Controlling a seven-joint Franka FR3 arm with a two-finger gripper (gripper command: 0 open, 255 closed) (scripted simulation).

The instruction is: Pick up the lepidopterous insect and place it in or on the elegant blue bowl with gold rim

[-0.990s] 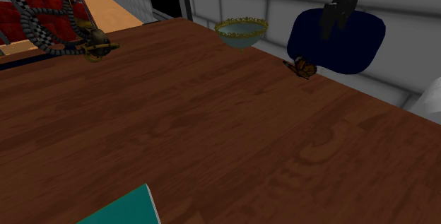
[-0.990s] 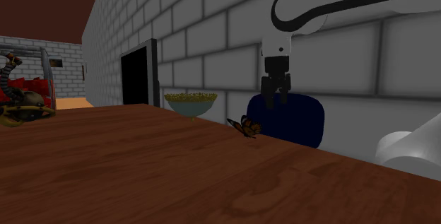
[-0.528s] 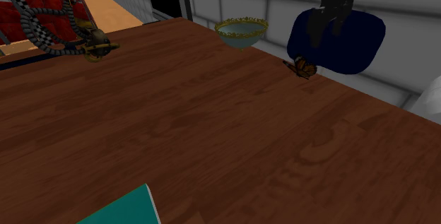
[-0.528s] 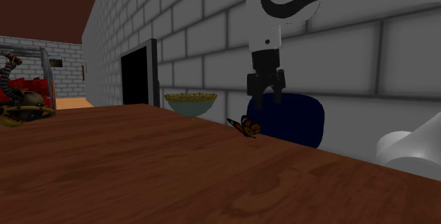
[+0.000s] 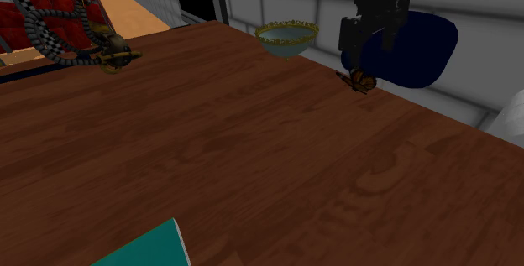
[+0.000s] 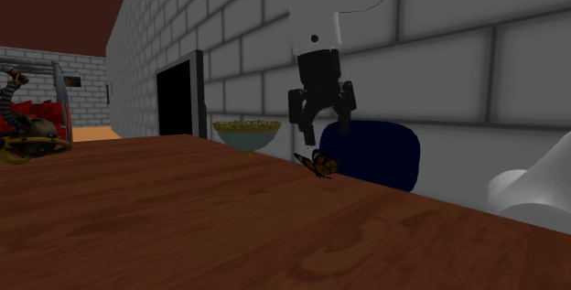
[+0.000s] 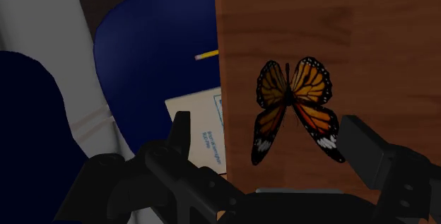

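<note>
Hovering just above the butterfly (image 5: 361,80) at the wall-side edge of the counter (image 5: 210,155), hand (image 5: 368,54) spread apart. Looks like the approach; next, drop, clamp, carry to the bowl (image 5: 286,36).

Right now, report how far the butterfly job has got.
Done: the open gripper hovers just above the butterfly, aligned over it. In hand: nothing; the butterfly lies on the table, untouched. Left: descend, close, lift, and carry it to the gold-rimmed bowl.
</note>
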